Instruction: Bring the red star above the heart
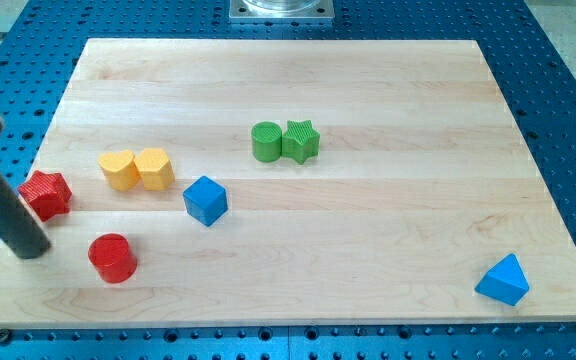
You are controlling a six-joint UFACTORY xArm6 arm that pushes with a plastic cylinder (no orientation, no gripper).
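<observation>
The red star [46,194] lies near the board's left edge. My tip [32,250] rests on the board just below and slightly left of the star, close to it; the dark rod rises toward the view's upper left. The yellow heart [119,169] lies to the star's upper right, touching a yellow hexagon block [154,167] on its right. A red cylinder [113,258] stands to the right of my tip.
A blue cube [205,200] sits right of the yellow pair. A green cylinder [266,142] and green star [300,141] touch near the board's middle top. A blue triangular block [503,279] lies at the bottom right. The wooden board [368,260] sits on a blue perforated table.
</observation>
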